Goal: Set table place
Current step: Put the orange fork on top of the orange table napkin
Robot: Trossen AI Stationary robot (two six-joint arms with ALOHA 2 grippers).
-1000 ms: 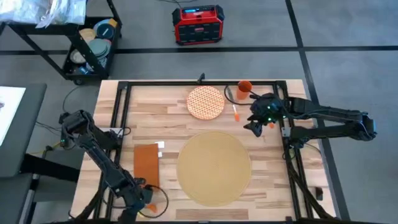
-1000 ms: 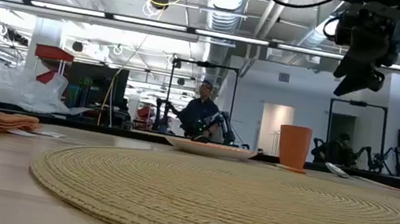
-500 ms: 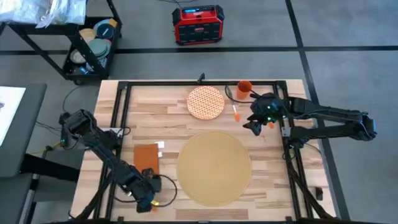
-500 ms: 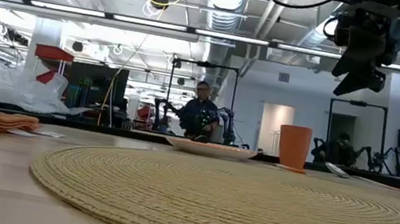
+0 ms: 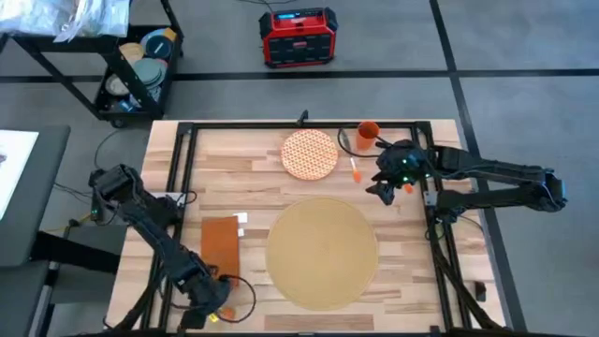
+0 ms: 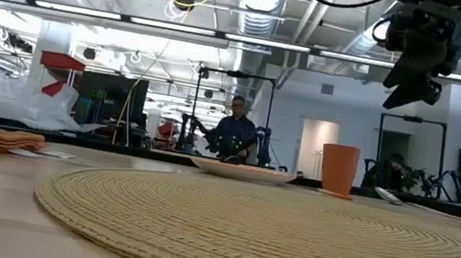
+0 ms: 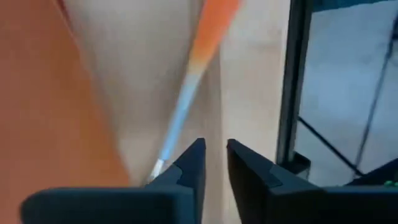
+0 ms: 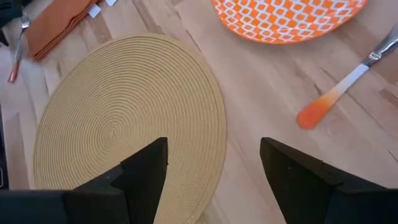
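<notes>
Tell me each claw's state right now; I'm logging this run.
Left claw: nearly shut, nothing between its fingers, beside an orange-handled utensil.
Right claw: open, empty, above the table near the placemat.

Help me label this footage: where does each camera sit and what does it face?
High: overhead, looking down; table, both arms.
Low: tabletop height, across placemat into room; right end effector above.
Left wrist: near table's edge, orange-handled utensil, own fingers.
Right wrist: looking down; own fingers.
Shared: placemat, high, low, right wrist.
</notes>
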